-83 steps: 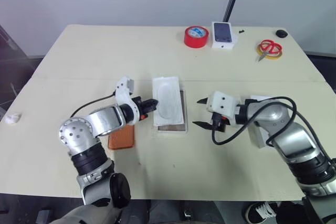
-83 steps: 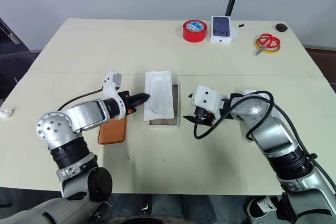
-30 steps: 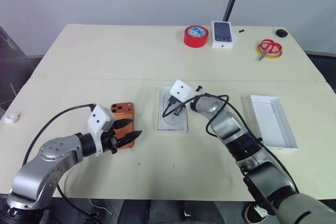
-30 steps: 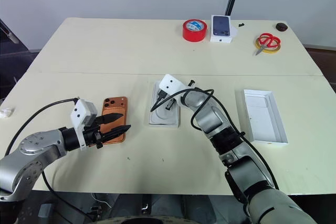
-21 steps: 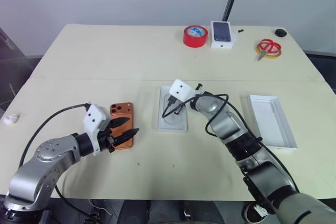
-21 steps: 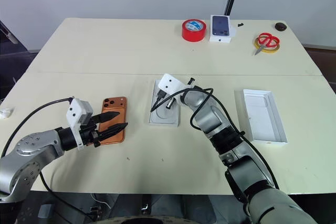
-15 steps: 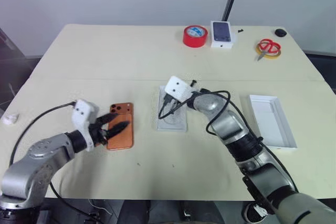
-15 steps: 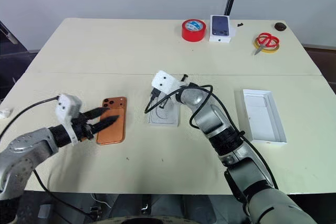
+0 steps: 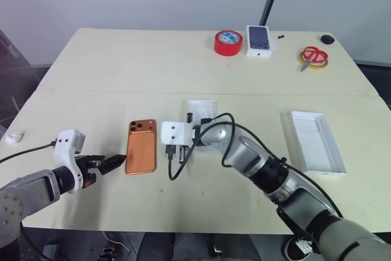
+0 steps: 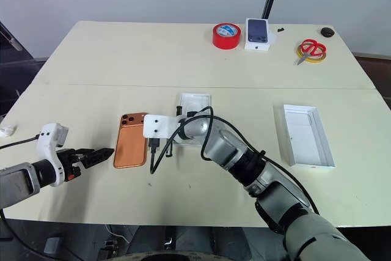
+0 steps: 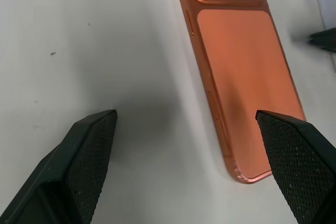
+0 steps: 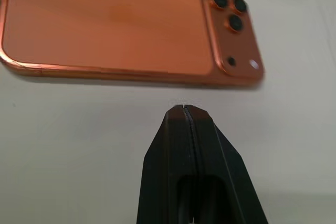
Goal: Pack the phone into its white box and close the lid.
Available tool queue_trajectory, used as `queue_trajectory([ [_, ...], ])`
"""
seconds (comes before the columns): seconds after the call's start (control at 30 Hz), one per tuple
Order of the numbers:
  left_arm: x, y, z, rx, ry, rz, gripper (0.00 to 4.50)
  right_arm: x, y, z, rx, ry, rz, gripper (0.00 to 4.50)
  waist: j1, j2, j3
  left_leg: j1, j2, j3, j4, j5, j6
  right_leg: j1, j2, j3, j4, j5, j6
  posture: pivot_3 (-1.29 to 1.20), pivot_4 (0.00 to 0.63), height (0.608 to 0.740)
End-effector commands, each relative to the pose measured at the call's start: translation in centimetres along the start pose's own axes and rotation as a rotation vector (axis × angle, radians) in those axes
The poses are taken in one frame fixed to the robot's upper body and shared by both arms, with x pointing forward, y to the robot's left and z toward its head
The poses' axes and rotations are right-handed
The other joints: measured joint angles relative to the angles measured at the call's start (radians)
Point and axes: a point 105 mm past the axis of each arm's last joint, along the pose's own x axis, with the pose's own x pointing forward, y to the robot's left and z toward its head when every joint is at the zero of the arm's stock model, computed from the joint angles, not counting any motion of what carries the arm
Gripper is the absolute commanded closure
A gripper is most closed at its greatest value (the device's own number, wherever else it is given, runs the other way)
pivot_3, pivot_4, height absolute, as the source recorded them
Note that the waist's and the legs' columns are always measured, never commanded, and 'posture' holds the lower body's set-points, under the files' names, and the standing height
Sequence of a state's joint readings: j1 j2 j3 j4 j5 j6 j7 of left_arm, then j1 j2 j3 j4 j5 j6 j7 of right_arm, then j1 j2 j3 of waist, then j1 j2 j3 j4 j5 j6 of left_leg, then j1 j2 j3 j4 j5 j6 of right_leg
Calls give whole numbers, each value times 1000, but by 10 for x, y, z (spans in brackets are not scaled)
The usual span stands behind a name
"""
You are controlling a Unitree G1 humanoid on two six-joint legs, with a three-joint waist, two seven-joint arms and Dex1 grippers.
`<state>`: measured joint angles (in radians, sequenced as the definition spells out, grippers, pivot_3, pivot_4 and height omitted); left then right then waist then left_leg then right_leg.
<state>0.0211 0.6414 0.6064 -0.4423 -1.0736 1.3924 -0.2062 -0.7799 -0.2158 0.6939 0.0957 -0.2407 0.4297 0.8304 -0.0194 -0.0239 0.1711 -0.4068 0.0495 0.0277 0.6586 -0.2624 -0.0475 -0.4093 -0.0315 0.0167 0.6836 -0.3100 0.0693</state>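
Head views: phone (image 9: 141, 147) flat on the table (image 9: 110, 71), back up, camera end pointing away toward the far edge, long side running near to far. Left gripper (image 9: 107, 164) wide open, empty, just beside the phone's near corner, aimed at it. Right gripper (image 10: 169, 147) shut, empty, just beside the phone's other long edge. Phone between the two, both close. White box (image 9: 316, 141) close by, partly under the right arm.

Left wrist view: phone ahead of the spread fingers (image 11: 86, 153), nearer one finger than the other, stretching away, lenses at the far end.

Right wrist view: closed fingertips (image 12: 183, 116) almost at the phone's long edge, phone lying crosswise ahead. Probably about to nudge it.
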Motion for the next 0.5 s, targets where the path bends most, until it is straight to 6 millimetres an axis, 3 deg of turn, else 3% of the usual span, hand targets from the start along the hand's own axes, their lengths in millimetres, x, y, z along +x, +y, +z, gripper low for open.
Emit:
queue_trajectory([
  [0.03,11,-18,-18,-68,80,-95,68,4,4,14,-93,-18,41,4500,4,0,0,0,0,0,0,0,0,0,0,0,0,0,0,0,150,732],
  [0.33,33,-54,-25,-116,120,-242,68,6,8,12,-179,6,45,4500,7,0,-1,0,-2,0,1,0,0,1,-2,-1,0,0,0,0,150,732],
  [0.5,38,-64,-26,-141,138,-299,68,4,8,9,-164,17,42,4500,8,1,-2,1,-2,-1,1,0,0,3,-2,-1,0,0,0,0,150,732],
])
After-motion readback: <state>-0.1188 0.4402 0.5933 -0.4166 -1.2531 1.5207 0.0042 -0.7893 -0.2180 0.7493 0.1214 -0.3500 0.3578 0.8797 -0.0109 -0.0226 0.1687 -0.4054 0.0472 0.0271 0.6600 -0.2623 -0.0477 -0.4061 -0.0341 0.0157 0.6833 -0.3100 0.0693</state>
